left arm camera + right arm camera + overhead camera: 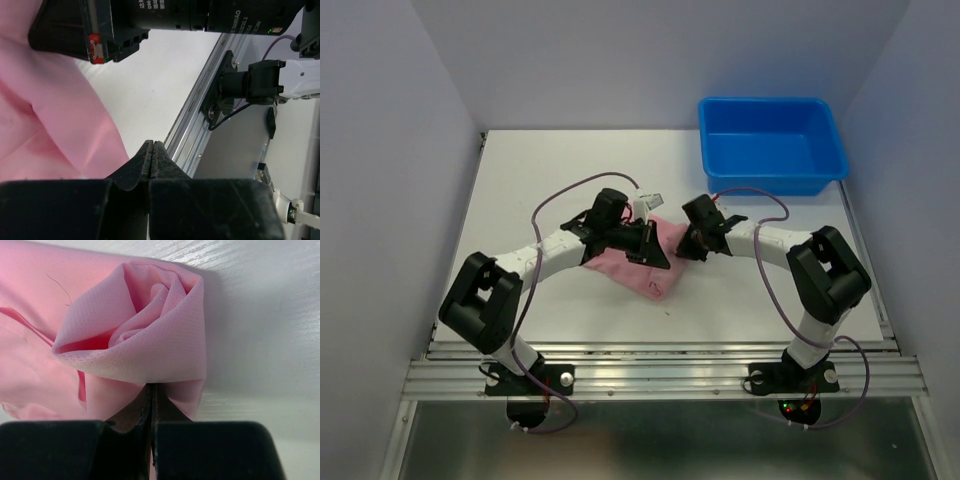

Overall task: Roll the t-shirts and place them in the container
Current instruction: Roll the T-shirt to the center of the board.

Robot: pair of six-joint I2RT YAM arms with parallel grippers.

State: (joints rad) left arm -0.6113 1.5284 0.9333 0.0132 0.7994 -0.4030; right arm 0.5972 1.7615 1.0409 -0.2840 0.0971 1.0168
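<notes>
The counter (520,190) had room toward its far-left corner, the bin (770,140) filling the far-right one, and mid-counter the half-rolled t-shirt (635,272) risked uncoiling if the right gripper (151,387), shut on its rolled end, tugged sideways, while the left gripper (151,144), shut beside loose cloth, seemingly held nothing.

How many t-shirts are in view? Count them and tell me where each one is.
1. The pink t-shirt lies partly rolled in the middle of the table. The blue bin shows none. A second could be hidden under the roll, but none shows.
</notes>
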